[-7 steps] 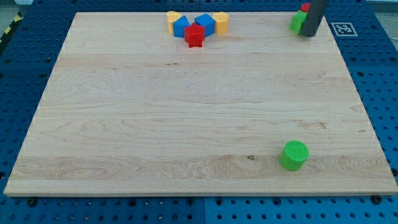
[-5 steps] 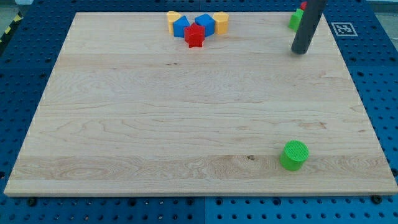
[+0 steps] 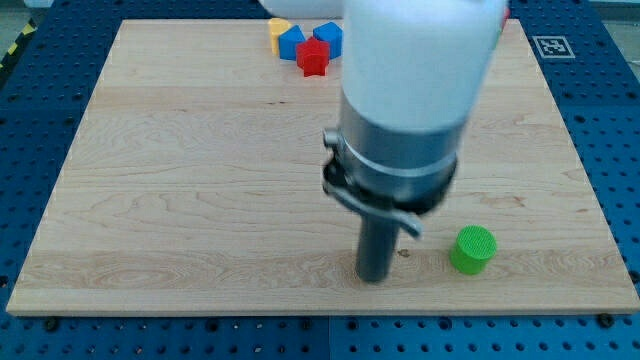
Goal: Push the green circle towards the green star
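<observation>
The green circle (image 3: 473, 249) is a short green cylinder near the view's bottom right of the wooden board (image 3: 200, 180). My tip (image 3: 373, 279) rests on the board to the left of the green circle, with a clear gap between them. The arm's large grey and white body rises from the rod and fills the middle top of the view. It hides the green star, which does not show.
A cluster of blocks sits at the view's top edge: a yellow block (image 3: 277, 26), two blue blocks (image 3: 292, 41) (image 3: 328, 36) and a red star (image 3: 312, 58). A sliver of red (image 3: 504, 14) shows at the arm's right. A fiducial marker (image 3: 551, 46) lies beyond the board's top right.
My tip has moved from the view's top right, beside the green star, down to the bottom middle, left of the green circle. The arm now hides the star. The blocks have not moved.
</observation>
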